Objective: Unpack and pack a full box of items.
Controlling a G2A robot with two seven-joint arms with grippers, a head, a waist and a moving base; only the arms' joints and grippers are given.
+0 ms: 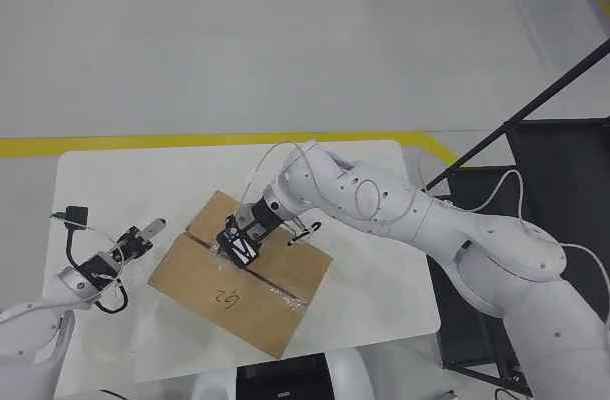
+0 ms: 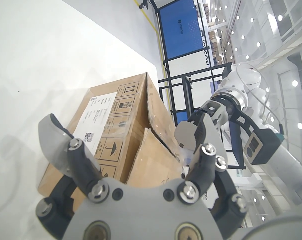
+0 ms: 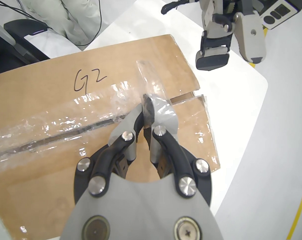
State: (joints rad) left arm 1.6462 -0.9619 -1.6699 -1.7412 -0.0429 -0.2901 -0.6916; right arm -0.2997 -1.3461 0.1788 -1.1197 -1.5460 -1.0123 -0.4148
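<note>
Inspecting the bench (image 1: pixel 115 180) from my remote station, I record one brown cardboard box (image 1: pixel 240 278) lying flat near its middle, turned at an angle to the bench edges. The two top flaps are down and meet along a centre seam (image 3: pixel 53 136) covered by clear tape (image 3: pixel 66 123). One flap carries a handwritten mark. A white label (image 2: pixel 96 116) and a column of handling symbols sit on the side wall that faces my left arm. At the end of the box nearest that arm, the flaps stand slightly parted, with a dark gap showing between them. The right hand (image 3: pixel 147 108) is over the lid, directly above the seam and towards that same end. Its fingers (image 3: pixel 166 113) are pressed together on a loose strip of the tape, and that strip stands up clear of the cardboard just beyond the fingertips. The rest of the tape lies wrinkled along the seam. The left hand (image 2: pixel 119 132) is above bare bench, just beside the box's end and apart from it, pointing at the labelled wall. Its fingers are spread wide with nothing between them. I cannot tell whether the right hand's fingertips also touch the cardboard under the tape.
</note>
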